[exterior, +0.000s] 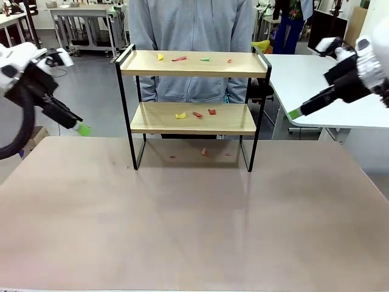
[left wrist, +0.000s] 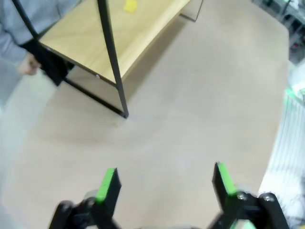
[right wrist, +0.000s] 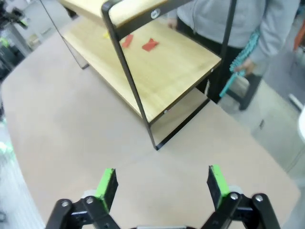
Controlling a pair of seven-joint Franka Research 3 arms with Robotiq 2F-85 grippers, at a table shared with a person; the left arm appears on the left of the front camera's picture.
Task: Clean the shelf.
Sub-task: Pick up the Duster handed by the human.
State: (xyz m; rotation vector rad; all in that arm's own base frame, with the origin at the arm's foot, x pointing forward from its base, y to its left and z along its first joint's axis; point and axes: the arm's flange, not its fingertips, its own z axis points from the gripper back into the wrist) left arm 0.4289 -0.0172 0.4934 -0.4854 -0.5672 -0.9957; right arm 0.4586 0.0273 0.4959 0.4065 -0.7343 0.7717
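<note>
Lab room w/ other benches behind; big beige counter up front. Person in grey hoodie stands at the far side, right behind the shelf. Shelf sits far-centre on the counter, upright, both boards littered. It looks light & stiff to me: thin black frame, smooth wood. I reckon a shove slides or tips it. If I steady it, I'd take a side rail or an upright, not a board edge. Left fingers & right fingers are both spread wide, holding nothing, hovering off either side, well apart from the shelf. Scraps: yellow, red, green bits on top board, yellow + two red on lower, a few on the counter beneath. Thin, flimsy, prob. paper; I'd pinch by an edge.
</note>
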